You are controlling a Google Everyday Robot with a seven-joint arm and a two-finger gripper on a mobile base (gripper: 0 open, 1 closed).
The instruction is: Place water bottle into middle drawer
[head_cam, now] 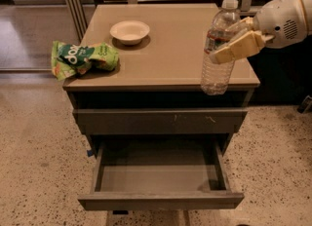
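Observation:
The water bottle, clear and ribbed with a white cap and a dark label band, hangs upright at the right front corner of the cabinet top. Its base overlaps the top's front edge. My gripper reaches in from the right and is shut on the bottle at label height, with one tan finger across its front. The middle drawer stands pulled out below, its plain front towards me and its smooth grey inside showing nothing in it. It lies lower than the bottle and to its left.
A closed drawer front with small pale scratches sits above the open drawer. A white bowl and a green snack bag lie on the cabinet top. Speckled floor surrounds the cabinet. A dark object lies at the right edge.

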